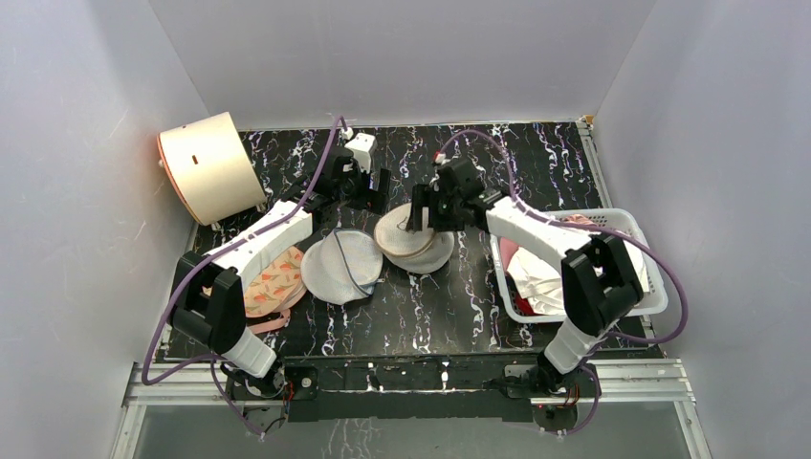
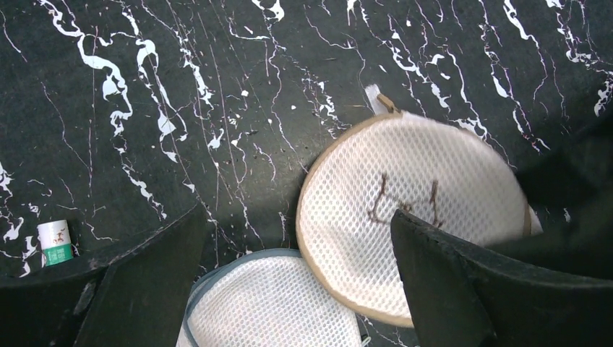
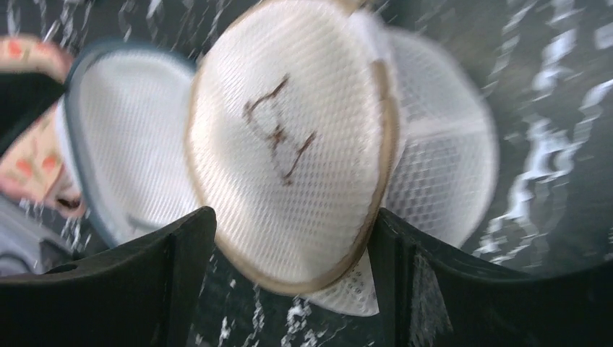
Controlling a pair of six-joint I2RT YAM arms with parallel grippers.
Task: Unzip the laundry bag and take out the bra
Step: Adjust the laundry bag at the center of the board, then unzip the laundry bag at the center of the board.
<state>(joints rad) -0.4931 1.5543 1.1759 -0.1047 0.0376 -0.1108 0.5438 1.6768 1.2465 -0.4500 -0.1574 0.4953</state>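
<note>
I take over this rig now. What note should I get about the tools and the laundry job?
Left tool: open, above the table near the round cream-beige mesh laundry bag.
Right tool: open, over that bag's flat face.
The bag lies mid-table, beside a white dome-shaped mesh bag.
Done: nothing visible; no opening shows, bra not in view.
Left: unzip, take out the bra.

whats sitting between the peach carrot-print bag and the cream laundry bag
The white mesh dome bag lies between the peach carrot-print bag and the laundry bag. This shows in the top external and right wrist views.
</note>
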